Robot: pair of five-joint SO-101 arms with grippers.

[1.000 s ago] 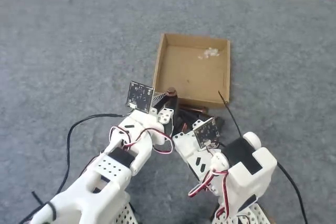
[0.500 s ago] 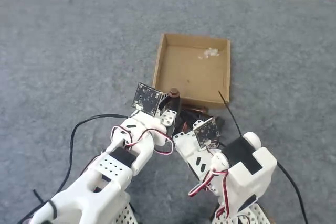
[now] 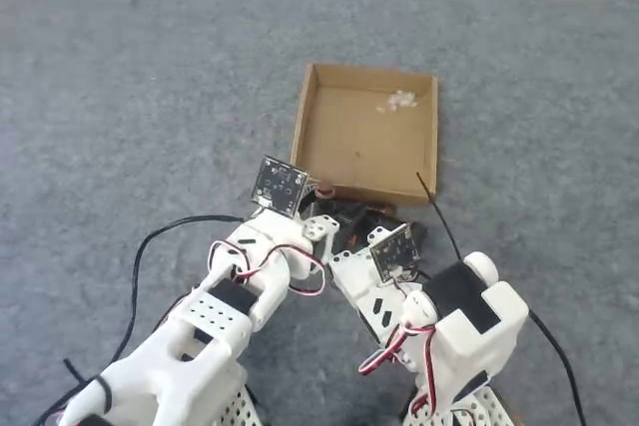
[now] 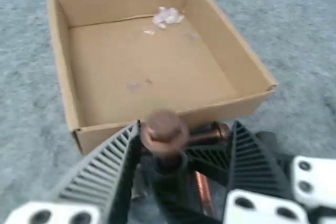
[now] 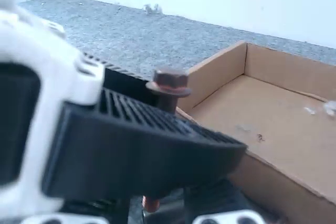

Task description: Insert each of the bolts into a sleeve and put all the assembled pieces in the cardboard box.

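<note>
The left gripper (image 4: pixel 185 131) is released, its ribbed fingers spread wide just short of the near wall of the cardboard box (image 3: pixel 299 129). Between them a copper bolt (image 5: pixel 168 83) stands upright, its head close against one finger. Its shank is mostly hidden behind black gripper parts, and the lower end peeks out beneath them in the right wrist view. Beside it a second copper piece (image 4: pixel 212 131) lies crosswise, half covered; bolt or sleeve, I cannot tell. Farther right, the right gripper (image 3: pixel 371 221) is crowded under its camera board (image 3: pixel 391 249), and whether it clasps anything I cannot tell. Since a second ago the left wrist has swung toward the right arm and the bolt head sits nearer the arms. The box is unmoved.
</note>
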